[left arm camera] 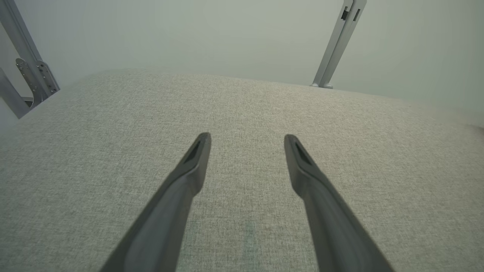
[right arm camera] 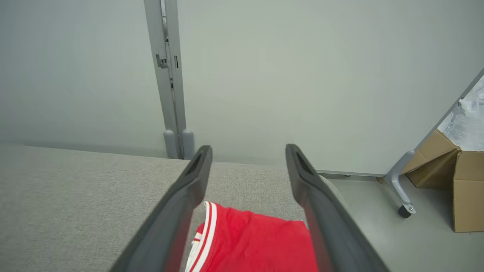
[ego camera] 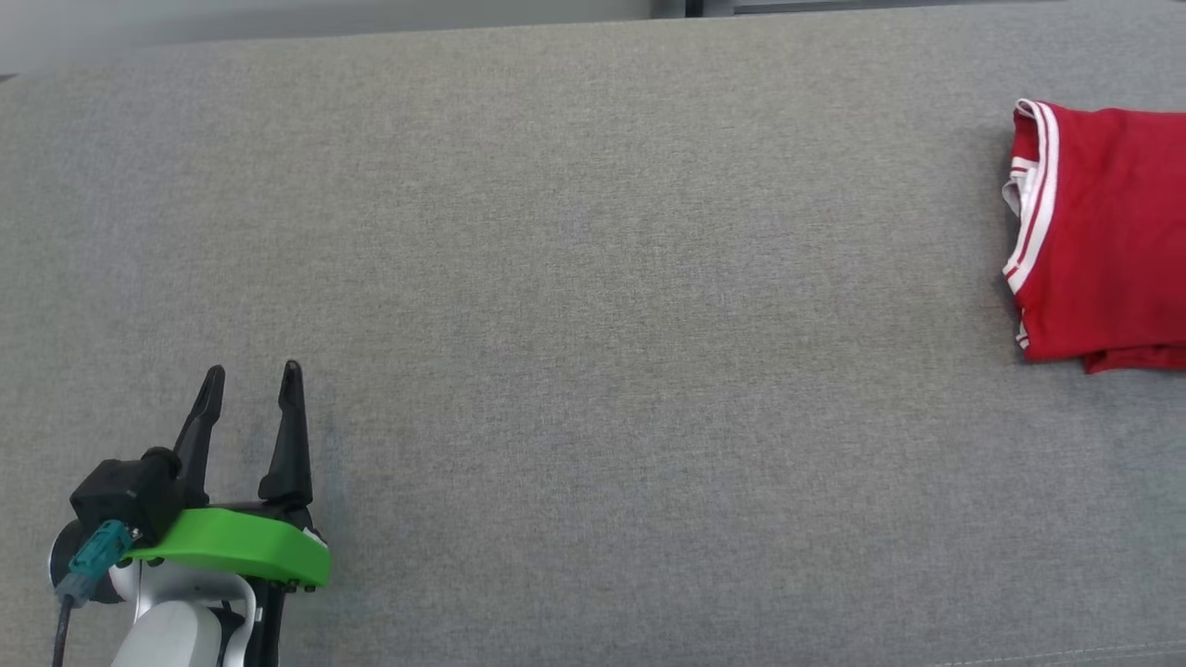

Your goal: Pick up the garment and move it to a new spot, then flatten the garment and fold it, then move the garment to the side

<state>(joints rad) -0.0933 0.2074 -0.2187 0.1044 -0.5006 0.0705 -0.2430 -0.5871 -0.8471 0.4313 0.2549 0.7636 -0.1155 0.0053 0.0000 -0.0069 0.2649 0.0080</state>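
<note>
Over at the right side of the scene, the garment (ego camera: 1103,236) lies on the grey padded top (ego camera: 574,278). It is a red piece with white-striped trim along its left edge, partly cut off by the right border of my head camera. It looks folded into a compact block with layered edges at its near side, and it sits well apart from the bare middle of the top, so I judge the folding done and the move to the side finished or nearly so. Above it hangs my right gripper (right arm camera: 248,147), its two fingers spread wide with nothing between them. Through its wrist camera the red cloth shows below and between the fingers, close to the right edge of the top, with the floor (right arm camera: 370,211), a pale partition (right arm camera: 302,75) and a cardboard box (right arm camera: 453,181) beyond. I cannot tell how high it hangs, though the fingers do not appear to touch the cloth; they point out toward the partition and only slightly downward. My left gripper (ego camera: 254,369) sits near me at the left, well apart from the garment. Its fingers point away from me, parted about as wide and holding nothing, low over the bare top in what reads as a resting pose.
</note>
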